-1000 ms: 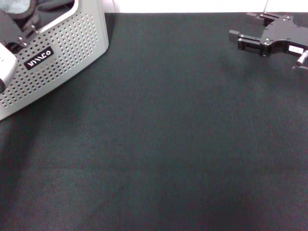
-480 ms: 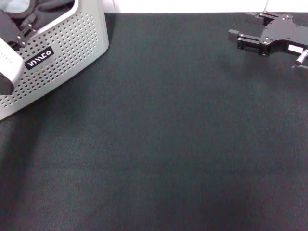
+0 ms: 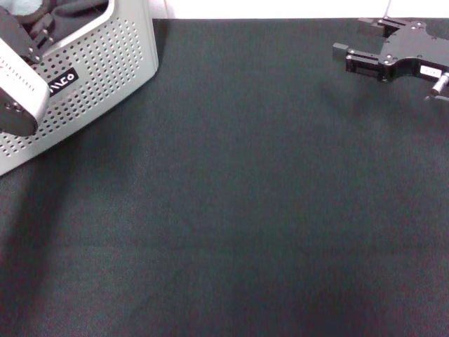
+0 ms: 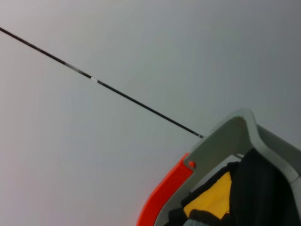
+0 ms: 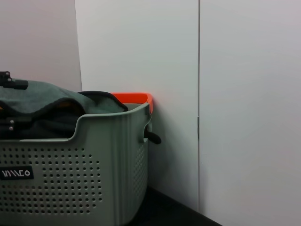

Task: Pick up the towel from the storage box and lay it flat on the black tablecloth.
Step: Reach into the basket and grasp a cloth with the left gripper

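The storage box [image 3: 105,63] stands at the far left on the black tablecloth [image 3: 238,196]. My left gripper [image 3: 27,38] hangs near the rim of the box. The left wrist view shows a yellow patch of the towel [image 4: 211,200] under a black fold, inside the box rim [image 4: 235,132]. The right wrist view shows the box [image 5: 84,169] heaped with grey, black-edged cloth [image 5: 42,96]. My right gripper [image 3: 349,43] is parked open at the far right, well above the tablecloth.
A light blue-grey cloth [image 3: 24,7] and a black cloth [image 3: 77,8] lie in the box. The box's orange handle stands at its back rim against the white wall [image 5: 244,94]. The tablecloth's far edge meets the wall.
My left arm's white wrist housing has moved further in from the left edge and over the box's front wall, partly covering the logo plate. The right arm has not moved.
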`<state>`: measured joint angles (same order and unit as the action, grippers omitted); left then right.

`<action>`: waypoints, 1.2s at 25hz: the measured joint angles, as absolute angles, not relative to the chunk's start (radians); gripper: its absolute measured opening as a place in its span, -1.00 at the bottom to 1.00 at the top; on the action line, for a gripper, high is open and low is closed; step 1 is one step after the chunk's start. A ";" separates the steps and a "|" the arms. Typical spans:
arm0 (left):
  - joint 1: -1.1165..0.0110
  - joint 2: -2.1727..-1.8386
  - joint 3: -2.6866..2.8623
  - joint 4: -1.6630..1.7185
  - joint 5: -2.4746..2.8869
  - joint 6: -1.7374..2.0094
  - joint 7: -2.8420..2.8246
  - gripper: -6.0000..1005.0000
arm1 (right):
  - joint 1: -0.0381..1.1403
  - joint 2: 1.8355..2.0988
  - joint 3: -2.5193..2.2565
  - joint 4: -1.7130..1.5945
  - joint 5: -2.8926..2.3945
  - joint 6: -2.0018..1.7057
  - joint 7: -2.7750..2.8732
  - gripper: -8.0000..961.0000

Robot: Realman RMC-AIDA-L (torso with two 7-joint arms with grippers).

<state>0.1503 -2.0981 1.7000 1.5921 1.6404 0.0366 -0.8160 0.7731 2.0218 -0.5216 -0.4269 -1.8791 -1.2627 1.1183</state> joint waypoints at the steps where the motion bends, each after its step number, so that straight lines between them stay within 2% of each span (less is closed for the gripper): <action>1: 0.150 -2.098 1.700 1.592 1.640 0.031 -0.816 0.44 | 0.773 2.022 -0.522 -0.427 -1.879 -1.263 1.118 0.48; 13: 0.141 -2.098 1.711 1.573 1.673 0.005 -0.815 0.24 | 0.774 2.022 -0.522 -0.426 -1.879 -1.262 1.118 0.48; 19: 0.140 -2.097 1.723 1.577 1.680 0.005 -0.815 -0.17 | 0.774 2.022 -0.522 -0.426 -1.879 -1.262 1.118 0.47; 30: 0.130 -2.098 1.726 1.584 1.681 0.005 -0.815 -0.69 | 0.775 2.022 -0.522 -0.426 -1.879 -1.262 1.118 0.45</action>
<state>0.1304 -2.0977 1.7258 1.5841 1.6814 0.0045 -0.8149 0.7747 2.0218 -0.5215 -0.4263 -1.8791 -1.2624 1.1183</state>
